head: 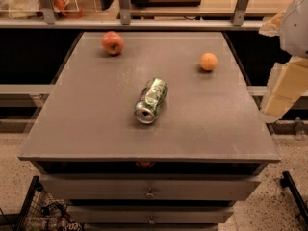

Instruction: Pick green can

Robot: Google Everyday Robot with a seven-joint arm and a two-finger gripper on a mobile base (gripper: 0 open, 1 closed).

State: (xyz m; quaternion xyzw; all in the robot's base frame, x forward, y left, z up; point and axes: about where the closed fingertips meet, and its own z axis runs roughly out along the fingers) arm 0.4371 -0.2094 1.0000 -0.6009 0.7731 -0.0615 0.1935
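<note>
The green can (151, 100) lies on its side near the middle of the grey table top (96, 124). Its green and white body points away from me and its silver end faces the front edge. My gripper (281, 93) hangs at the right edge of the view, beside the table's right side. It is well to the right of the can and apart from it, and it holds nothing that I can see.
A red apple (112, 43) sits at the back left of the table and an orange round fruit (208, 61) at the back right. Drawers (150, 189) run below the front edge. A shelf rail (144, 23) stands behind the table. A wire basket (43, 213) sits at the floor's lower left.
</note>
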